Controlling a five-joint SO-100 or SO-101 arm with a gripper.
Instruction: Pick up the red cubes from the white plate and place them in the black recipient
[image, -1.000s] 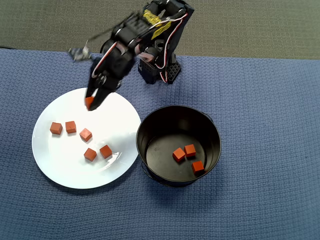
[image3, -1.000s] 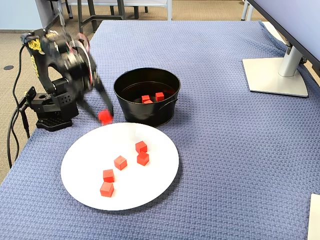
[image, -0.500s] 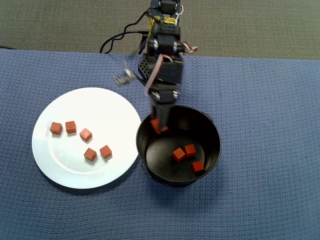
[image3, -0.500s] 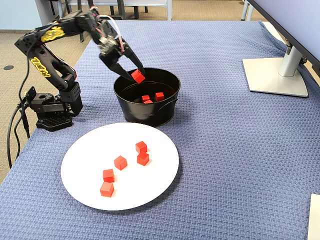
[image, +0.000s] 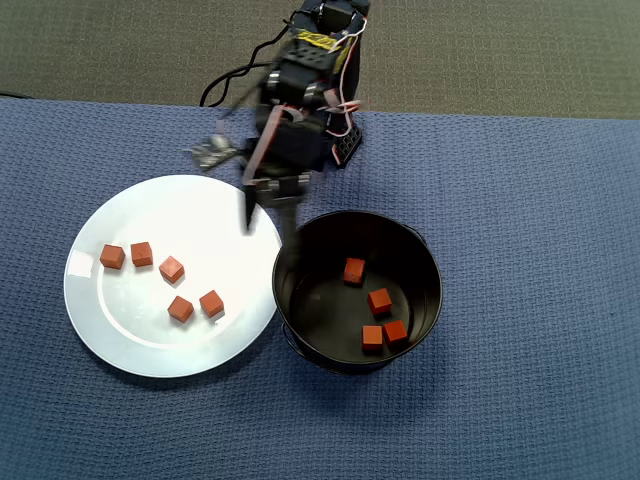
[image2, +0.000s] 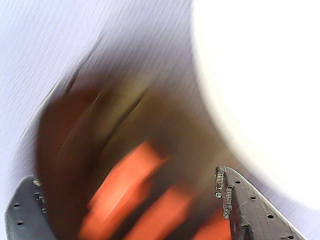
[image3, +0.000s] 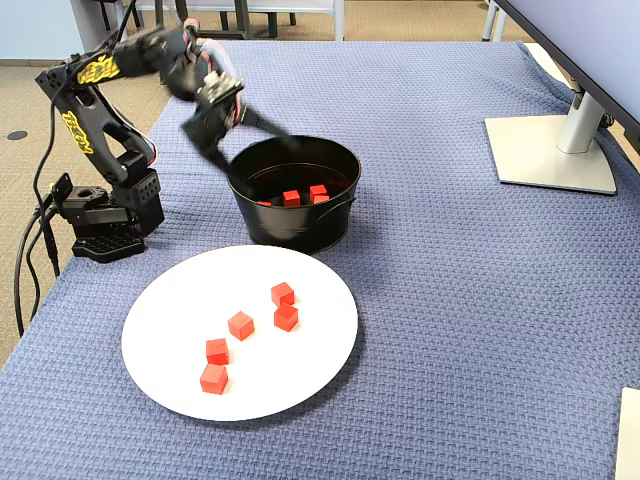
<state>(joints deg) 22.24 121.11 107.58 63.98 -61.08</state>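
Note:
Several red cubes (image: 171, 269) lie on the white plate (image: 100, 330), also in the fixed view (image3: 240, 324) on the plate (image3: 300, 370). Several more cubes (image: 379, 300) lie in the black pot (image: 436, 300), partly seen in the fixed view (image3: 291, 198) in the pot (image3: 300, 225). My gripper (image: 268, 220) is open and empty, blurred by motion, above the pot's rim on the plate side; the fixed view shows it (image3: 255, 150) over the pot's left rim. In the wrist view the gripper (image2: 125, 177) has its jaws wide apart over blurred orange cubes (image2: 125, 190); the plate (image2: 260, 75) is at right.
The arm's base (image3: 100, 220) stands at the table's left edge in the fixed view, with cables beside it. A monitor stand (image3: 550, 150) is at the far right. A blue woven cloth (image3: 450, 300) covers the table.

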